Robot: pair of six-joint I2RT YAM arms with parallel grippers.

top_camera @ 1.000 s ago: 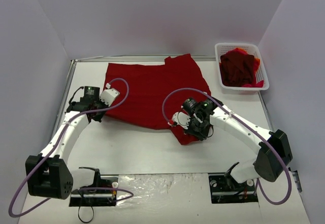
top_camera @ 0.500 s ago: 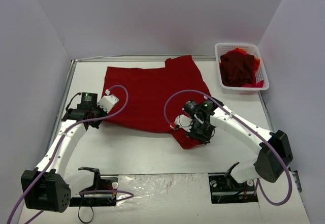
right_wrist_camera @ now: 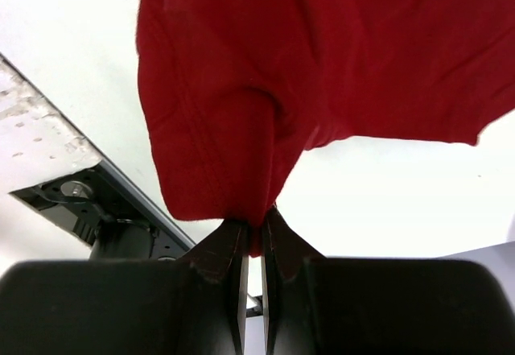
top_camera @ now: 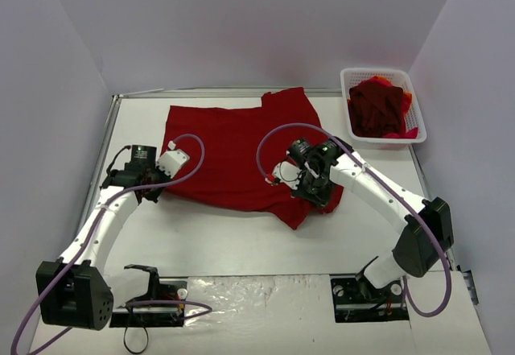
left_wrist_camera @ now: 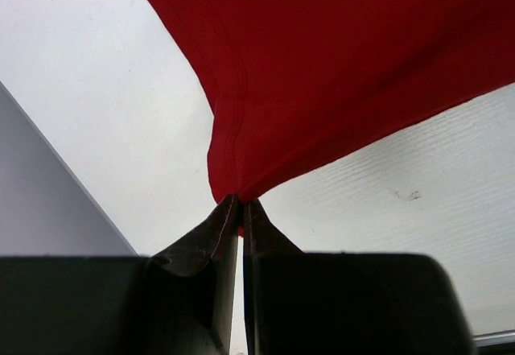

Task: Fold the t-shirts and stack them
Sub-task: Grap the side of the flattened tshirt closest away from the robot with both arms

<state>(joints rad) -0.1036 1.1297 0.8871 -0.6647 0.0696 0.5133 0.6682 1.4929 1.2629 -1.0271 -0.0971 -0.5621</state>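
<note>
Pinching t-shirt (top_camera: 241, 150) edge | left fingers (left_wrist_camera: 211, 238) clamped | right fingers (right_wrist_camera: 224, 250) clamped | basket (top_camera: 378, 71) seen only overhead

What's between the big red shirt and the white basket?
Only bare white tabletop separates the spread red cloth t-shirt from the white plastic mesh basket, shown in the top view.

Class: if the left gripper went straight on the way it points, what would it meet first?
The red t-shirt: the left gripper is shut on its hem, and the cloth spreads directly ahead. How far the table lies beyond is unclear.
</note>
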